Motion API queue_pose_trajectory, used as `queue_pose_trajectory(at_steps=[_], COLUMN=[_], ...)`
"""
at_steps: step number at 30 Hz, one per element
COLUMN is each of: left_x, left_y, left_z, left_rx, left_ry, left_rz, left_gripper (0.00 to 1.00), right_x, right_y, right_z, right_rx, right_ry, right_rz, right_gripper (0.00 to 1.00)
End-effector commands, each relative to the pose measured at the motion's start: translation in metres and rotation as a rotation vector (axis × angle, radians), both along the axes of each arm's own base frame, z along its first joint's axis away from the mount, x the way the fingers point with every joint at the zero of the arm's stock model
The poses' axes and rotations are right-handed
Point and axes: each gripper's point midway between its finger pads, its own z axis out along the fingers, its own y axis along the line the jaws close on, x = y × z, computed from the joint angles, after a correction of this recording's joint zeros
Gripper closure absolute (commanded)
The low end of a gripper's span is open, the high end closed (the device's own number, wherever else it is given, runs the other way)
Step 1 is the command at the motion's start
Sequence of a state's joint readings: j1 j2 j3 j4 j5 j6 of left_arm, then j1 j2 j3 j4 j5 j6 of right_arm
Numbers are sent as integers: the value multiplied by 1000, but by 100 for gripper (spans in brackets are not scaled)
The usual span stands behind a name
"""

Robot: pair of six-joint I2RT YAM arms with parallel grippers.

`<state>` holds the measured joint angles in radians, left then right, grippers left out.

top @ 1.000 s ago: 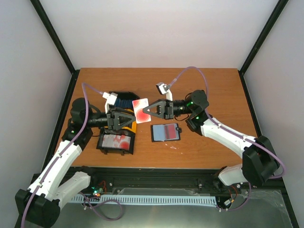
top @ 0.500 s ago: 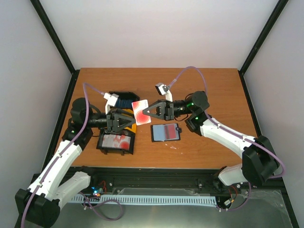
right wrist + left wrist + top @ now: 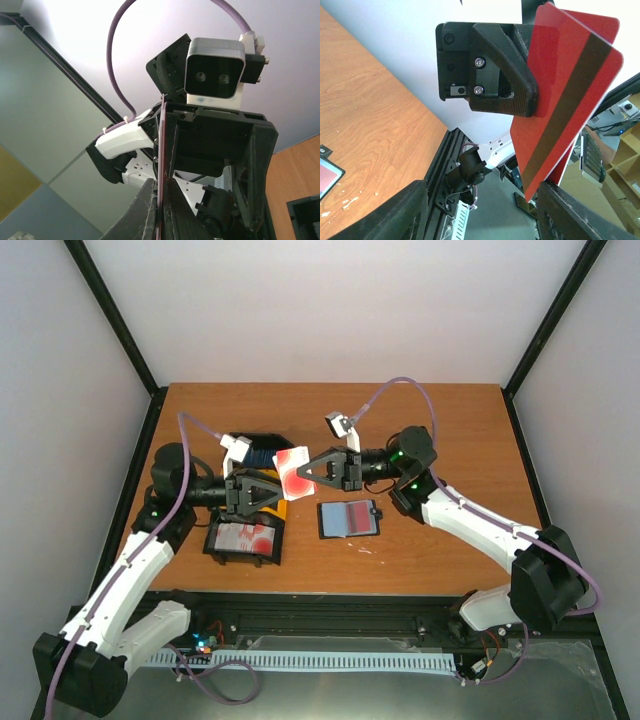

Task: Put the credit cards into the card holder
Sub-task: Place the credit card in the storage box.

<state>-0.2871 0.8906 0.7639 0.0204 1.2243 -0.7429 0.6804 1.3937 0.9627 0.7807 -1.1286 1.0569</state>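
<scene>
My right gripper [image 3: 306,472] is shut on two credit cards [image 3: 292,468], white with red blotches, and holds them upright in the air above the table's middle. In the right wrist view the cards are edge-on, pinched between my fingers [image 3: 149,210]. In the left wrist view the nearer one's back [image 3: 565,100] is red with a dark stripe. My left gripper [image 3: 281,492] is open, just left of and below the cards, their lower corners near my right finger [image 3: 570,212]. The black card holder [image 3: 350,518] lies open on the table with a red card inside.
A black bin [image 3: 245,540] with red-blotched cards sits at the front left under my left arm. A black and yellow bin [image 3: 262,448] with blue cards stands behind it. The table's near edge and a rail run along the front.
My right gripper has shifted the cards a little to the left. My left gripper has barely moved.
</scene>
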Motion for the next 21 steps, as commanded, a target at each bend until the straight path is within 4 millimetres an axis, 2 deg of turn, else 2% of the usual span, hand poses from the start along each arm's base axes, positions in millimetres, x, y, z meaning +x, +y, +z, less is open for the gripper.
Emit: queue_pose_trajectory(at_steps=[1,11,21], left_x=[16,10,18], left_y=[1,-1,2], left_z=[14,17,9], left_rx=[2,-24,-29], left_ry=[-22,2,35], left_rz=[71,17,97], left_gripper=[41,52,50], right_x=[-10,2,24], right_y=[8,16,22], right_z=[5,-12,-27], right_rx=[-14,-33,-50], right_ry=[-50,21,120], right_rz=[6,-9,-100], right_gripper=[97,97,97])
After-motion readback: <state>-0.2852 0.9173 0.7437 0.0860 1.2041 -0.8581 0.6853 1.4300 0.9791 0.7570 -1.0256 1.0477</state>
